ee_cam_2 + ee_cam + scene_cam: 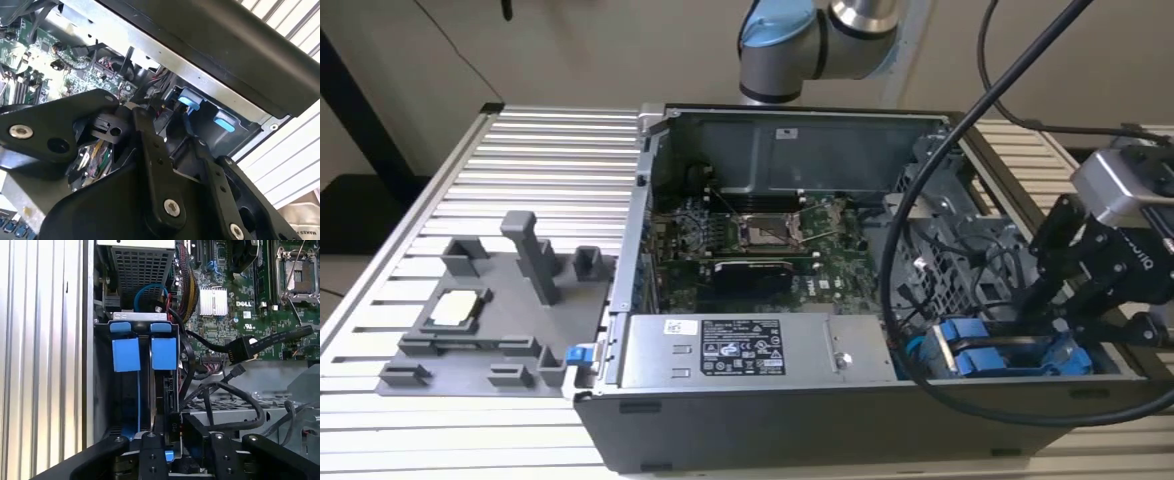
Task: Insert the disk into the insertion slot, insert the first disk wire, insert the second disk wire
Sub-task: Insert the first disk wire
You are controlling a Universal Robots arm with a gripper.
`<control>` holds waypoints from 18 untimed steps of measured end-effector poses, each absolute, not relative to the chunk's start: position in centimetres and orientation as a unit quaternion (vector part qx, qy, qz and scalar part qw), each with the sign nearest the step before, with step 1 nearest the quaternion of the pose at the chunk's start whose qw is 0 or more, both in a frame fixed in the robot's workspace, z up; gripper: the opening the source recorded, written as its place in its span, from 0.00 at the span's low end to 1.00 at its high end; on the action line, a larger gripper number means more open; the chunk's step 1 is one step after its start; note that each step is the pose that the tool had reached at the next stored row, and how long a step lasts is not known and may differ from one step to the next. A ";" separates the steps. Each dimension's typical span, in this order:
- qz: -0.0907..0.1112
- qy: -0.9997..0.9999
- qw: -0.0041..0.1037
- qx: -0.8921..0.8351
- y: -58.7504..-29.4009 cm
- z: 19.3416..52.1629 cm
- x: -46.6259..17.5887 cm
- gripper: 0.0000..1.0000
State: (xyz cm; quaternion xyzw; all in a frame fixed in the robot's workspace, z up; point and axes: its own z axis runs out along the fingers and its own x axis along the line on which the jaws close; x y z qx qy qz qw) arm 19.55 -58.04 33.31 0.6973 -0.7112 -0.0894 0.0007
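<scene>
The disk (169, 400) stands on edge in the insertion slot (140, 316) of the grey drive cage, at the case's front corner on the exterior view's right (917, 352). Its blue end tab (164, 353) lines up with a second blue tab (125, 354) beside it; both tabs (974, 348) also appear in the exterior view. My gripper (172, 434) straddles the disk's near end, jaws against its sides (1041, 325) (172, 135). Two black disk wires lie loose over the motherboard, one with a wide plug (243, 347) and one with a small plug (239, 371). Neither is plugged in.
The silver labelled power-supply box (727, 350) lies along the case's front beside the cage. The motherboard (761, 250) covers part of the case floor. Thick black cables (907, 270) hang across the case. A grey fixture plate (480, 320) sits on the slatted table on the exterior view's left.
</scene>
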 end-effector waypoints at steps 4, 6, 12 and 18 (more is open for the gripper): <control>-0.089 -0.712 0.001 0.697 -58.0 35.2 19.5 0.33; -0.089 -0.712 0.001 0.697 -58.0 36.0 19.5 0.33; -0.090 -0.711 0.000 0.697 -58.0 37.7 19.6 0.33; -0.094 -0.711 -0.004 0.697 -58.0 37.7 19.6 0.33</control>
